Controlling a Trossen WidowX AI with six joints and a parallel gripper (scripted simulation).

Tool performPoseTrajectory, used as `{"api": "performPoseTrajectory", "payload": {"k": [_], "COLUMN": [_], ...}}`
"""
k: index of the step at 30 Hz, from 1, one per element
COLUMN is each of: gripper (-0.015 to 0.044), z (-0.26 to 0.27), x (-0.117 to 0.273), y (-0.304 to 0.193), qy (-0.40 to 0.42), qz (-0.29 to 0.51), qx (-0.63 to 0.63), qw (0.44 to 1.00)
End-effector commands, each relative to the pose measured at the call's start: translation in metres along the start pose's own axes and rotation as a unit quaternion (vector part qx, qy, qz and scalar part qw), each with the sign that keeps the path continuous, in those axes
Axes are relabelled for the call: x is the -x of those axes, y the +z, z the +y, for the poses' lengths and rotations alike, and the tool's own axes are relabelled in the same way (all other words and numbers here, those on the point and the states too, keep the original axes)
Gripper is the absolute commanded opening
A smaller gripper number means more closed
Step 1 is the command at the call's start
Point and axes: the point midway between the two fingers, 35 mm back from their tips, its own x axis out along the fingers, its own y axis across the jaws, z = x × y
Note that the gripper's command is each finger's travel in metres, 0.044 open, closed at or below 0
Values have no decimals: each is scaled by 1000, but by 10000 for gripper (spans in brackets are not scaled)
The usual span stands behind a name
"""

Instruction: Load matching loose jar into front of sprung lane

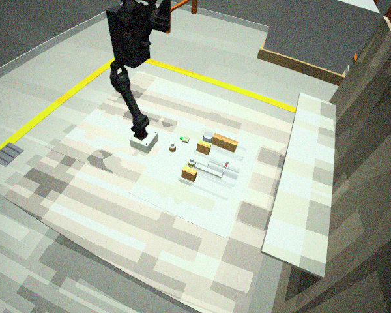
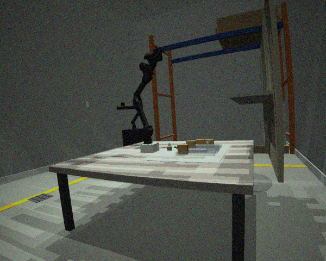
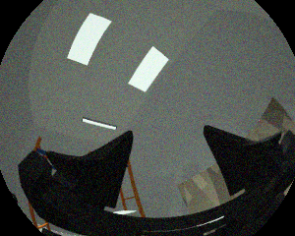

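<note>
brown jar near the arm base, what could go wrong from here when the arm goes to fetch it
1. The green jar lies close beside the brown jar; the open gripper, raised high and aimed at the ceiling, could grab the wrong one.
2. Cardboard boxes flank the lane mouth, so the fingers may clip one.
3. The lane's jar sits at the front; a glancing push could let the pusher snap.

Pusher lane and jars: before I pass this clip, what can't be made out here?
- Lane, top view: too small to show a jar or the plate inside; only a red speck.
- Loose jars, top view: too small to match either to the lane's.
- Exterior view: a brown box hides the lane front.
- Wrist view: the open gripper faces the ceiling; no table shows.
</note>
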Motion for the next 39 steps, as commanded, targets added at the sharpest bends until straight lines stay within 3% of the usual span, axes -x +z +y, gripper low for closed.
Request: {"api": "performPoseTrajectory", "payload": {"k": [1, 10, 18, 29, 39], "gripper": [426, 440, 440, 440, 440], "z": [-1, -86, -168, -238, -250], "x": [0, 17, 73, 210, 375], "y": [-1, -77, -169, -280, -334], "qy": [-2, -129, -258, -388, -445], "qz": [1, 104, 246, 465, 666], "qx": [0, -5, 9, 38, 60], "qw": [1000, 986, 934, 795, 596]}}
